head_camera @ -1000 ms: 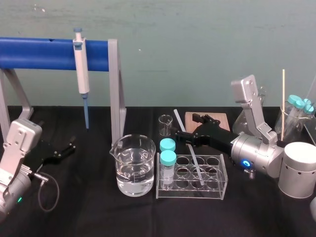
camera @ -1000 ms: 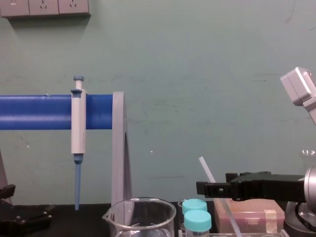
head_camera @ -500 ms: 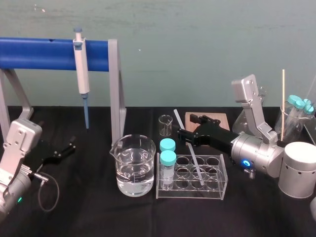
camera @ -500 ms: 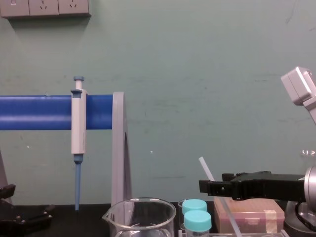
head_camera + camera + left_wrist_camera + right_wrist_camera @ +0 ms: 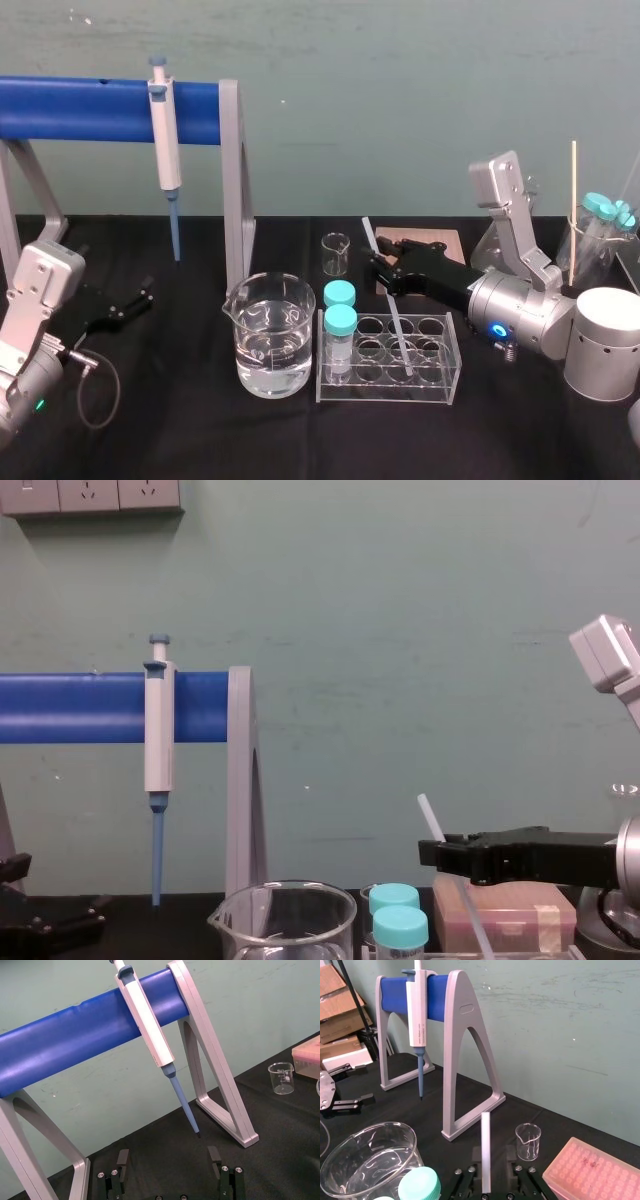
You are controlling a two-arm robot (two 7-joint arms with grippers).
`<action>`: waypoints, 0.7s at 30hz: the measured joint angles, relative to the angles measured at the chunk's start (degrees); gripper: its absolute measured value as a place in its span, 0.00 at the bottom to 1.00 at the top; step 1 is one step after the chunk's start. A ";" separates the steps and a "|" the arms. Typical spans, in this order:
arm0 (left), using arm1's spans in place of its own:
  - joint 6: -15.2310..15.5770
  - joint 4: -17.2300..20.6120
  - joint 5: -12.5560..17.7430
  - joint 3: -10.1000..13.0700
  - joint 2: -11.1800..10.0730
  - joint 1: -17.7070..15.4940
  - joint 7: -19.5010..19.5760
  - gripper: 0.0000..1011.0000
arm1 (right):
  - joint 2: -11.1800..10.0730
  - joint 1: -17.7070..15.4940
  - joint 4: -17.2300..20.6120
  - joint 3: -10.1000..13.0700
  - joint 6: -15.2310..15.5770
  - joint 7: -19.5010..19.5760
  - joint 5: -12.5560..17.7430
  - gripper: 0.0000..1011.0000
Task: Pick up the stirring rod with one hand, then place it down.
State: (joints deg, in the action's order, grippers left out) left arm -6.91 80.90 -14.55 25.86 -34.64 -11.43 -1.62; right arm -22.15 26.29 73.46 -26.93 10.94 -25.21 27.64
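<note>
The stirring rod [image 5: 396, 318] is a thin translucent-white stick leaning in the clear tube rack [image 5: 441, 386], its lower end in a rack hole and its top pointing up and back. My right gripper [image 5: 386, 268] reaches in from the right at the rod's upper part, black jaws closing on the stirring rod [image 5: 485, 1152]. In the chest view the rod's tip [image 5: 429, 815] sticks up just above the right gripper [image 5: 432, 853]. My left gripper [image 5: 134, 302] rests open on the black table at the far left, its fingers [image 5: 122, 1159] spread with nothing between them.
A water beaker [image 5: 268, 338] and two blue-capped vials [image 5: 339, 322] stand left of the rod. A small empty beaker [image 5: 335, 253] and pink tip box [image 5: 590, 1172] sit behind. A pipette [image 5: 164, 150] hangs on the blue-bar stand [image 5: 232, 180]. A white cylinder [image 5: 603, 343] stands at the right.
The right gripper's jaws are closing on the stirring rod. The rod's top has swung right and stands more upright. The left arm has not moved.
</note>
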 joint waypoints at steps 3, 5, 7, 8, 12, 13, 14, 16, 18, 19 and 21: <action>0.00 0.00 0.00 0.00 0.00 0.00 0.00 0.99 | 0.00 0.00 0.00 0.00 0.00 0.00 0.00 0.22; 0.00 0.00 0.00 0.00 0.00 0.00 0.00 0.99 | 0.00 0.00 0.00 0.00 0.00 0.00 0.00 0.16; 0.00 0.00 0.00 0.00 0.00 0.00 0.00 0.99 | 0.00 0.00 0.00 0.00 0.00 0.00 0.00 0.12; 0.00 0.00 0.00 0.00 0.00 0.00 0.00 0.99 | 0.00 0.00 0.00 0.00 0.00 0.00 0.00 0.08; 0.00 0.00 0.00 0.00 0.00 0.00 0.00 0.99 | 0.00 0.00 0.00 0.00 0.00 0.00 0.00 0.07; 0.00 0.00 0.00 0.00 0.00 0.00 0.00 0.99 | 0.00 0.00 0.00 0.00 0.00 0.00 0.00 0.07; 0.00 0.00 0.00 0.00 0.00 0.00 0.00 0.99 | 0.00 0.00 0.00 0.00 0.00 0.00 0.00 0.07; 0.00 0.00 0.00 0.00 0.00 0.00 0.00 0.99 | 0.00 0.00 0.00 0.00 0.00 0.00 0.00 0.07; 0.00 0.00 0.00 0.00 0.00 0.00 0.00 0.99 | 0.00 0.00 0.00 0.00 0.00 0.00 0.00 0.07; 0.00 0.00 0.00 0.00 0.00 0.00 0.00 0.99 | 0.00 0.00 0.00 0.00 0.00 0.00 0.00 0.07; 0.00 0.00 0.00 0.00 0.00 0.00 0.00 0.99 | 0.19 -0.31 0.04 0.40 -1.19 -0.02 0.08 0.07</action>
State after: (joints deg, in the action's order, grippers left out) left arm -6.91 80.90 -14.55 25.86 -34.65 -11.43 -1.62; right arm -21.96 25.99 73.49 -26.53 9.75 -25.23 27.72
